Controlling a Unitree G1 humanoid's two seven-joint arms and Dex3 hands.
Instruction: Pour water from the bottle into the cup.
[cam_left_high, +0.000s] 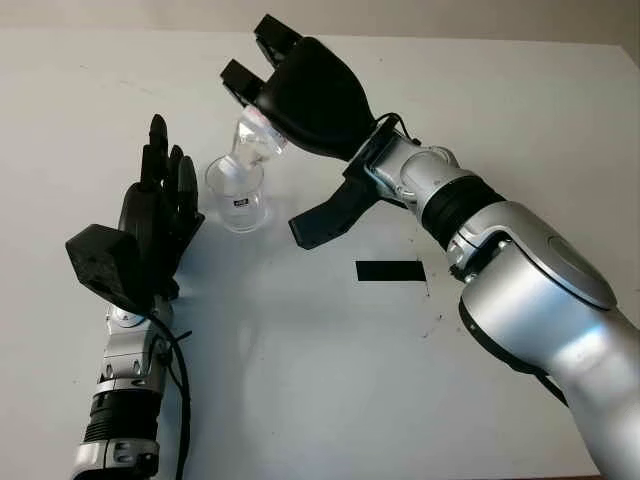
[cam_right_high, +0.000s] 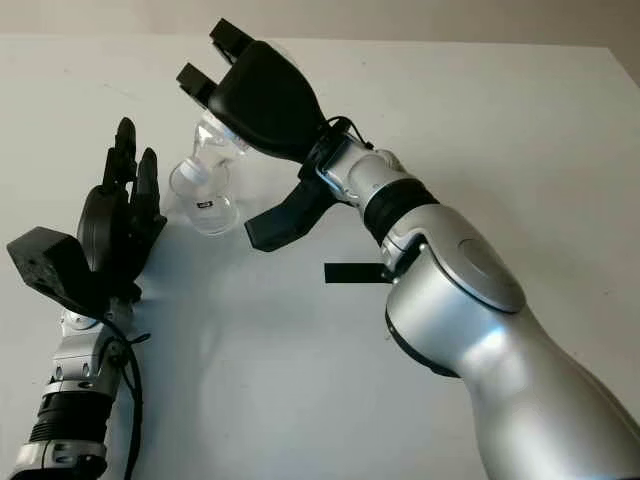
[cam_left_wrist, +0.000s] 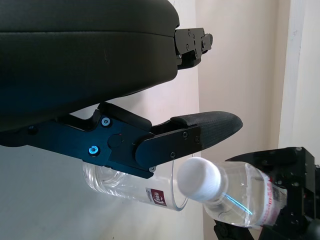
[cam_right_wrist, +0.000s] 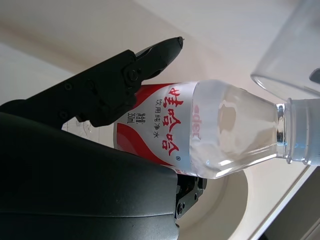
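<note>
The right hand (cam_left_high: 300, 95), in the upper middle of the head frames, was clenched around a clear plastic water bottle with a red-and-white label (cam_right_wrist: 200, 132), tipped so its neck pointed down at the clear plastic cup (cam_left_high: 238, 195) standing on the white tabletop (cam_left_high: 500, 130) left of centre. The bottle's white screw cap (cam_left_wrist: 199, 179) appeared to be on, held just at the cup's rim, so no water could be seen leaving. The left hand (cam_left_high: 160, 205) was open, just left of the cup, holding nothing; whether it touched the cup could not be told. To pour well, the mouth should probably stay over the cup's opening and the tilt grow slowly, since the light cup looked easy to nudge over; with the cap apparently on, nothing would flow until it came off. A black rectangular tape mark (cam_left_high: 390, 270) lay on the tabletop right of centre, well apart from the cup. Open tabletop stretched toward the top and right of the frame, and the far edge ran along the top, well away from the cup.
</note>
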